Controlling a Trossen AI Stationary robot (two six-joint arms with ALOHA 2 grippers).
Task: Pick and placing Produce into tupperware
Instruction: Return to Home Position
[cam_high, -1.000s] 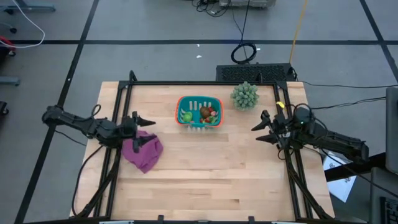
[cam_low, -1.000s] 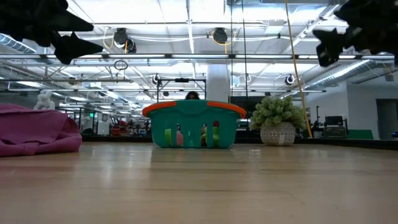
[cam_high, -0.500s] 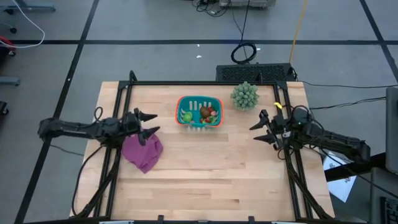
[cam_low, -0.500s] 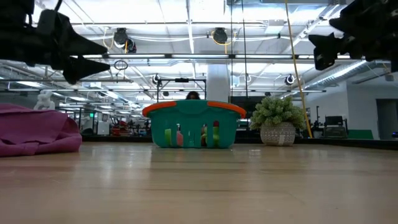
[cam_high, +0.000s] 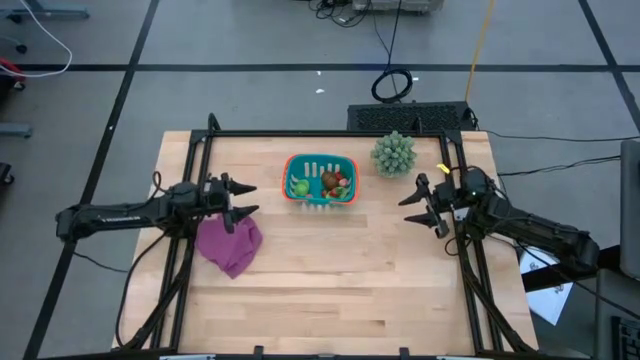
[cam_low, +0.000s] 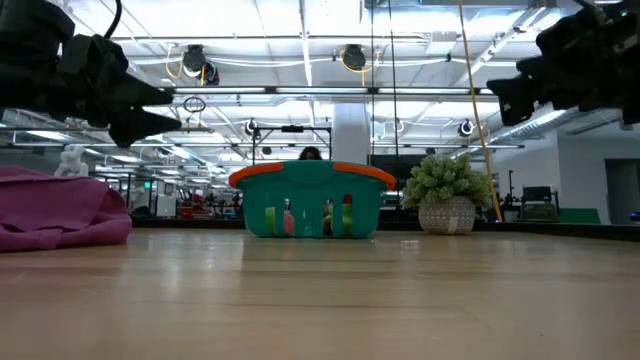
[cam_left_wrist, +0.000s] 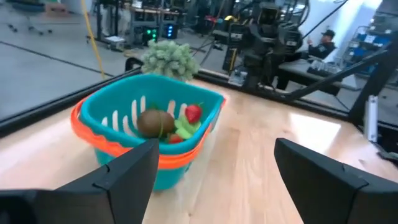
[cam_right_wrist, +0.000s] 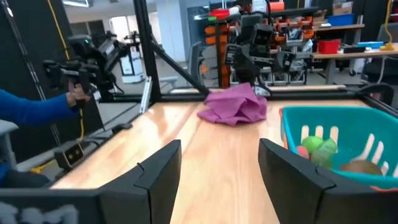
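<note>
Gently, draw the left gripper (cam_left_wrist: 217, 146), spread wide and empty beside the purple cloth (cam_high: 229, 244), and the right gripper (cam_right_wrist: 221, 144), likewise agape and empty by the right edge of the table (cam_high: 330, 290), down and slightly inward, clear of the tupperware (cam_high: 288, 182). Upright at the far middle, mouth up, lengthwise left to right along the far edge, produce (cam_left_wrist: 168, 124) heaped inside.
</note>
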